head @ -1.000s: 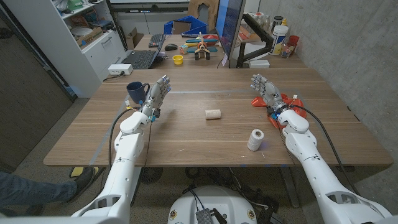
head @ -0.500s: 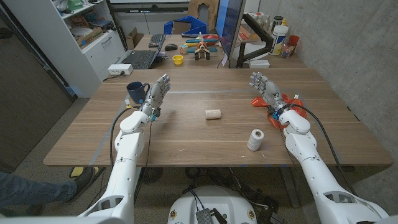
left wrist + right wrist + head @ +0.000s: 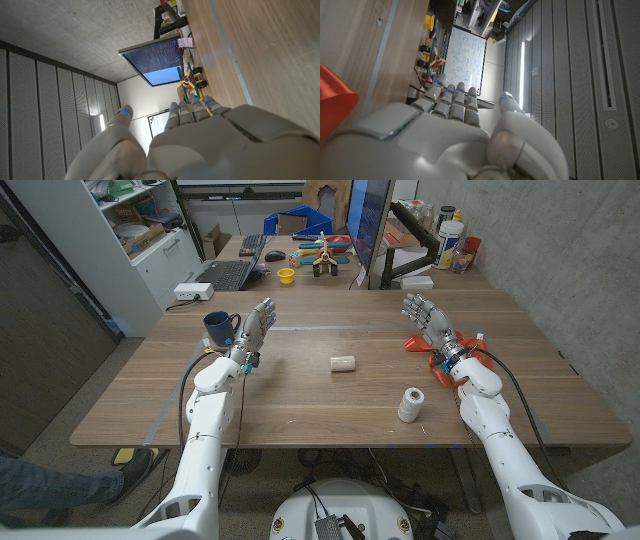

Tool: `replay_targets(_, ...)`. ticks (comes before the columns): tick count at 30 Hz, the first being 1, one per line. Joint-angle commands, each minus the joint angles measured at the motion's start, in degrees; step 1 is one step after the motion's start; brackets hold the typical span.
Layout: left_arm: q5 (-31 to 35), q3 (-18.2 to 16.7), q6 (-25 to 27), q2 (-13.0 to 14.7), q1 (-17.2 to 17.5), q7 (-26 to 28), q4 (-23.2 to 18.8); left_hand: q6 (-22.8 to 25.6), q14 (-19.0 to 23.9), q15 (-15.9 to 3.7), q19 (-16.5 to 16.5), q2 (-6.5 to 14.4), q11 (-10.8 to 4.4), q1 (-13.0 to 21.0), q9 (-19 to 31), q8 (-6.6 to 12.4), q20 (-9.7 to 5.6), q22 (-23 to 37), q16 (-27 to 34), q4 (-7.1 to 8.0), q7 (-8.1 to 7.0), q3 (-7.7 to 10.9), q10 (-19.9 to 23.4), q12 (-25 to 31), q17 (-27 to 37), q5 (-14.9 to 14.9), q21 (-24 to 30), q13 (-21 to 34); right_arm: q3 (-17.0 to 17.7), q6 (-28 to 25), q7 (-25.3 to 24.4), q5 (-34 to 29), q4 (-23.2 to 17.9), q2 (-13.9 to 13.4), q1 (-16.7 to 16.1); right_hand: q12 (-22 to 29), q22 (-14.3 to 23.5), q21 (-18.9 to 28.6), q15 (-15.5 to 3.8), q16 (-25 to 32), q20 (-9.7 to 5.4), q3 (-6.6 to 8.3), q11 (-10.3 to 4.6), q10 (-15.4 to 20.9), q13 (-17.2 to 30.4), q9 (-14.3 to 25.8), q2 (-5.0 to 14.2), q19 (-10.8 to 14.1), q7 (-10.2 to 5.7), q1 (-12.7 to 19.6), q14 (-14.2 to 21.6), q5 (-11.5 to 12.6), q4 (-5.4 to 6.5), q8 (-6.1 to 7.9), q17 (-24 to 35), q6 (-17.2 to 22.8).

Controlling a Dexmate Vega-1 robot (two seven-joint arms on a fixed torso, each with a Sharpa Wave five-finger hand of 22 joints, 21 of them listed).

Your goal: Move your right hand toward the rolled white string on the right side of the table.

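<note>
The rolled white string (image 3: 410, 404) stands upright as a small spool on the right side of the wooden table (image 3: 300, 395), near the front edge. My right hand (image 3: 428, 322) is raised behind and to the right of it, fingers apart and holding nothing, a good hand's length from the spool. Over the table's left part my left hand (image 3: 254, 330) is also up with fingers spread and empty. The right wrist view looks over the palm of my right hand (image 3: 450, 130) with its fingers straight; the left wrist view does the same for my left hand (image 3: 190, 145).
An orange-red object (image 3: 449, 357) lies under and beside my right wrist. A small pale cylinder (image 3: 343, 363) lies at mid-table. A dark blue mug (image 3: 218, 327) stands by my left hand. A monitor (image 3: 368, 225), keyboard (image 3: 226, 275) and clutter fill the desk behind.
My right forearm has shifted slightly to the right and back; the hand stays raised and open. The left arm has shifted slightly to the right; the string has not moved.
</note>
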Motion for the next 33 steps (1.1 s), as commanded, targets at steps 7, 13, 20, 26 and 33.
replay_targets(7, 0.32, 0.08, 0.62, -0.78, -0.44, -0.2, -0.07, 0.43, -0.55, 0.06, -0.47, 0.35, 0.07, 0.51, 0.29, 0.17, -1.43, 0.34, 0.25, -0.12, 0.32, -0.3, 0.36, 0.4, 0.23, 0.11, -0.44, 0.14, 1.58, 2.45, 5.73, 3.43, 1.97, 0.45, 1.05, 0.42, 0.08, -0.67, -0.29, -0.14, -1.47, 0.07, -0.56, 0.95, 0.24, 0.32, -0.1, 0.76, -0.52, 0.38, 0.67, 0.39, -0.36, 0.53, 0.14, 0.93)
replay_targets(13, 0.61, 0.36, 0.49, -0.85, -0.45, -0.23, -0.43, 0.37, -0.59, 0.07, -0.41, 0.39, -0.05, 0.52, 0.29, 0.12, -1.41, 0.35, 0.24, -0.11, 0.27, -0.38, 0.46, 0.44, 0.23, 0.08, -0.58, 0.14, 1.78, 4.1, 6.81, 3.38, 3.04, 0.43, 1.47, 0.51, 0.09, -0.93, -0.59, -0.06, -1.49, 0.05, -1.16, 1.37, 0.24, 0.33, -0.15, 1.0, -0.96, 0.26, 1.16, 0.42, -0.46, 0.61, 0.18, 1.4)
replay_targets(20, 1.09, 0.58, 0.77, -0.92, -0.51, 0.03, -0.27, 0.45, -0.59, 0.03, -0.44, 0.43, 0.14, 0.54, 0.29, 0.12, -1.35, 0.36, 0.24, -0.1, 0.23, -0.46, 0.47, 0.44, 0.23, 0.05, -0.76, 0.14, 2.64, 8.08, 12.45, 5.59, 8.22, 0.42, 3.58, 0.66, 0.06, -1.5, -1.27, 0.07, -1.66, -0.61, -1.74, 2.16, 0.26, 0.38, -1.03, 1.54, -2.83, -0.69, 1.99, 0.46, -0.45, 1.08, 0.26, 3.23)
replay_targets(26, 1.35, 0.62, 0.81, -0.92, -0.66, 0.14, -0.17, 0.54, -0.58, 0.05, -0.41, 0.48, -0.13, 0.54, 0.29, 0.13, -1.25, 0.37, 0.25, -0.09, 0.23, -0.54, 0.41, 0.41, 0.23, 0.02, -0.93, 0.14, 3.22, 9.52, 13.08, 5.71, 8.62, 0.42, 3.42, 0.83, 0.03, -1.88, -1.59, 0.16, -1.68, -0.91, -2.1, 2.8, 0.27, 0.41, -1.45, 1.71, -3.2, -1.17, 2.59, 0.57, -0.46, 1.16, 0.26, 3.84)
replay_targets(33, 1.45, 0.63, 1.02, -0.99, -0.99, 0.12, 0.38, 0.65, -0.58, 0.03, -0.43, 0.54, -0.19, 0.55, 0.29, 0.14, -1.19, 0.38, 0.25, -0.08, 0.17, -0.61, 0.51, 0.45, 0.23, -0.01, -1.12, 0.14, 3.2, 11.04, 12.71, 4.31, 6.77, -0.25, 2.28, 0.95, 0.0, -2.27, -1.94, 0.12, -1.84, -0.94, -3.08, 3.39, 0.28, 0.45, -1.55, 1.97, -3.93, -1.34, 3.02, 0.74, -0.58, 1.11, 0.21, 4.12)
